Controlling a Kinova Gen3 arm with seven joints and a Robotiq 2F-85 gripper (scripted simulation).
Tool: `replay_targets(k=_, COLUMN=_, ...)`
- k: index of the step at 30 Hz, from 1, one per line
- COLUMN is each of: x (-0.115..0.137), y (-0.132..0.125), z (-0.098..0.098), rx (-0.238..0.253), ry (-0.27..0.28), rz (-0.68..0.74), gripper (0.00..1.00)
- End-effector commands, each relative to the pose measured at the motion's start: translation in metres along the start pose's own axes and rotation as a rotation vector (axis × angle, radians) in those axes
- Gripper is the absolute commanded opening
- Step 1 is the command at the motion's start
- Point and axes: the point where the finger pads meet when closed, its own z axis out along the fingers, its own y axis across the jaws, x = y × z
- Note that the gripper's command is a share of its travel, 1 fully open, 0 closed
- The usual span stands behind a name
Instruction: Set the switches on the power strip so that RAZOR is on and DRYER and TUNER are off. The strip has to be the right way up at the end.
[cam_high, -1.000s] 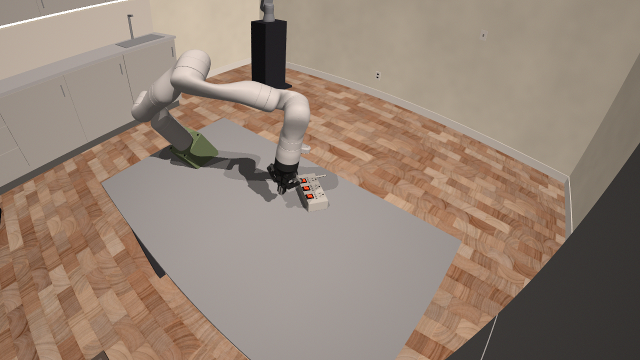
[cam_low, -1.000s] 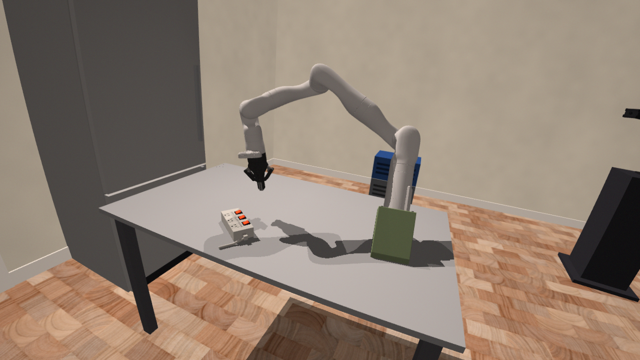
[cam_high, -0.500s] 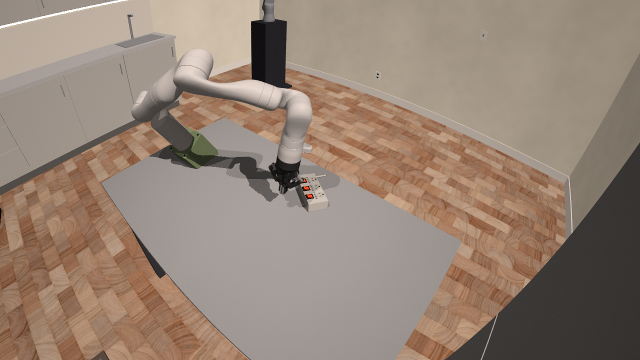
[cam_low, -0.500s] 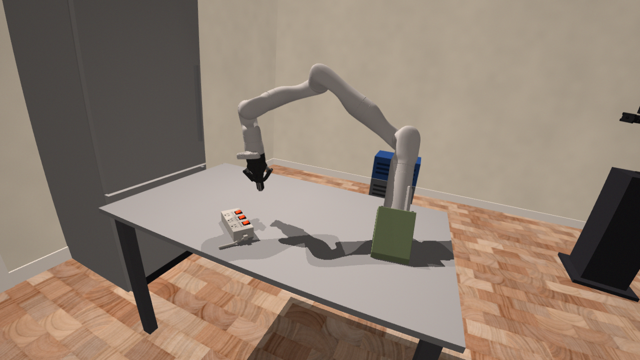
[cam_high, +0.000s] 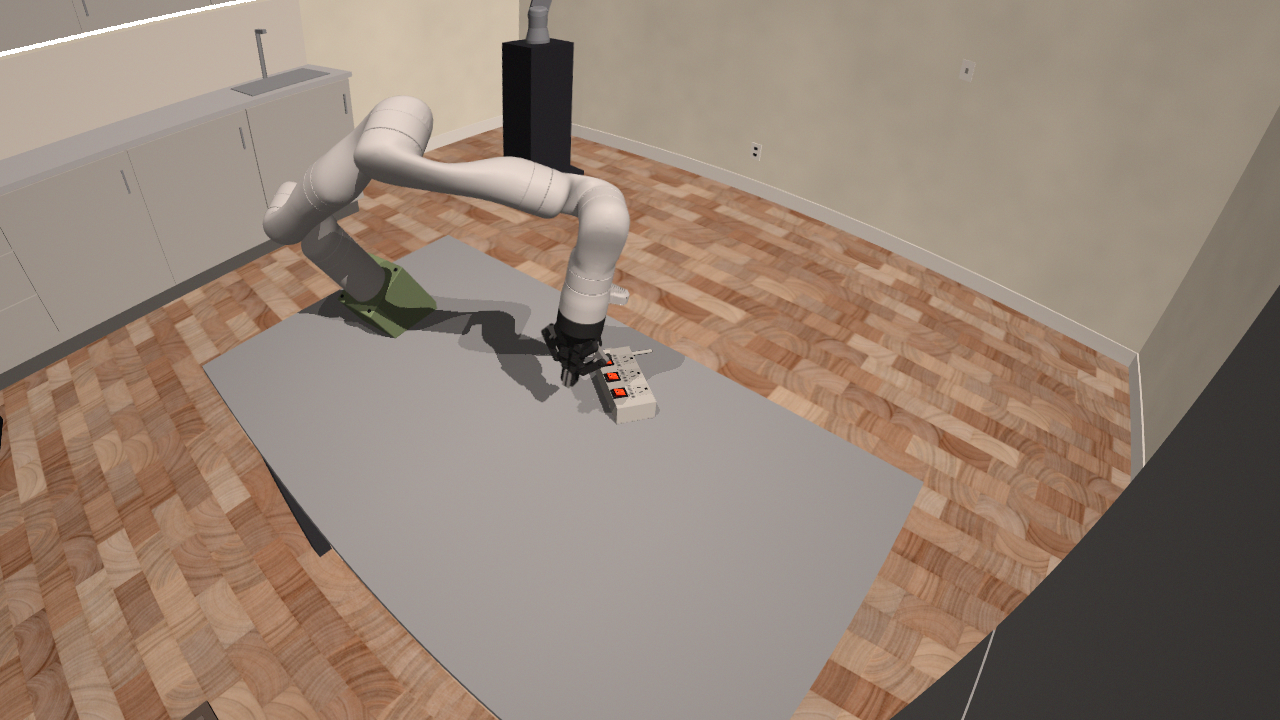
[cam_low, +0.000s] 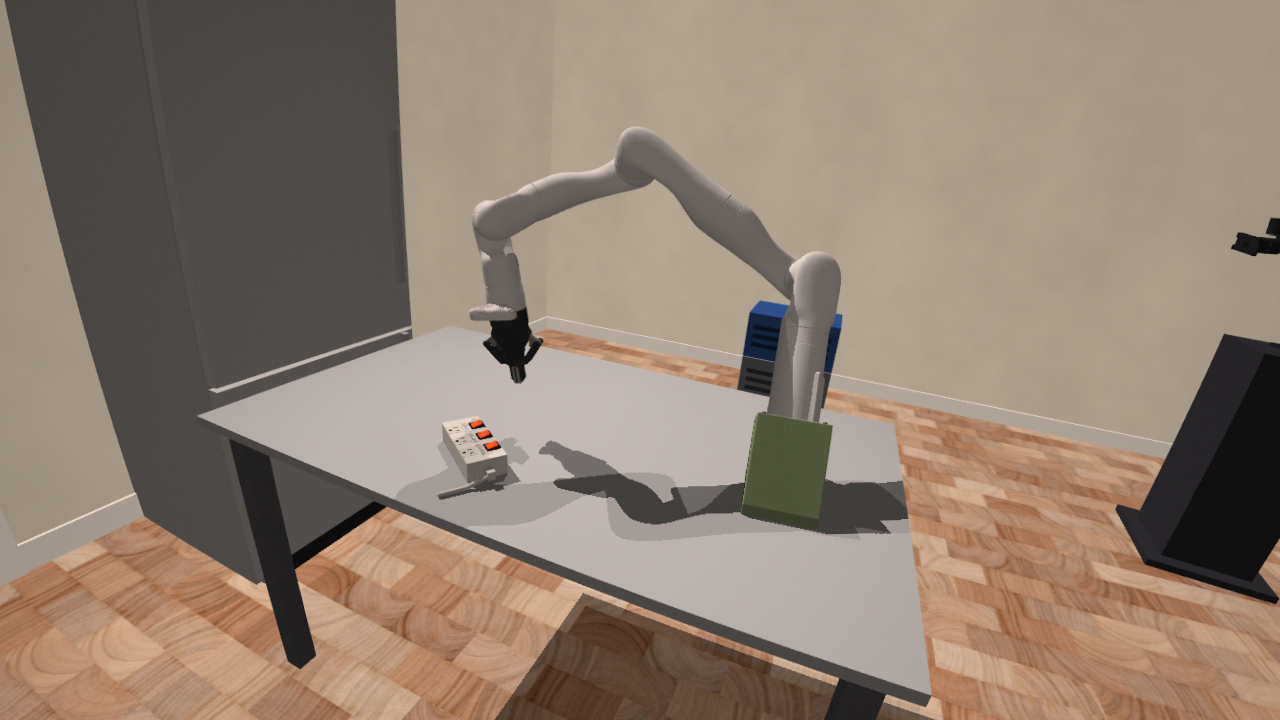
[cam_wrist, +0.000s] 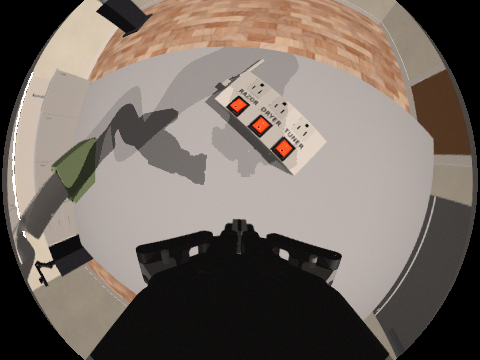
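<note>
The beige power strip (cam_high: 636, 410) (cam_low: 486, 465) (cam_wrist: 309, 156) lies on the table with its switches and sockets facing up, so it is the right way up. In the wrist view its red switches are RAZOR (cam_wrist: 238, 105), DRYER (cam_wrist: 260, 125) and TUNER (cam_wrist: 284, 148). Which way each rocker is tipped is too small to tell. My gripper (cam_high: 570, 379) (cam_low: 518, 376) (cam_wrist: 239, 227) is shut with nothing between its fingertips. It points down, well above the table and beside the strip's switch side, touching nothing. In the top view it partly covers the RAZOR end.
The grey table (cam_high: 572, 555) (cam_low: 716, 573) (cam_wrist: 350, 210) bears the strip and the green arm base (cam_high: 407, 295) (cam_low: 787, 470) (cam_wrist: 80, 167). A short cord (cam_high: 640, 351) (cam_low: 460, 489) (cam_wrist: 250, 69) sticks out from the strip's RAZOR end. A dark grey fridge (cam_low: 286, 179) stands beyond the table's end.
</note>
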Motion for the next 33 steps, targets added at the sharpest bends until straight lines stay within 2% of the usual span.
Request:
replay_targets(k=1, x=0.003, y=0.0, z=-0.001, rx=-0.003, ry=-0.001, rz=-0.004, gripper=0.0)
replay_targets(k=33, x=0.016, y=0.005, z=-0.003, rx=-0.028, ry=-0.044, rz=0.055, gripper=0.0)
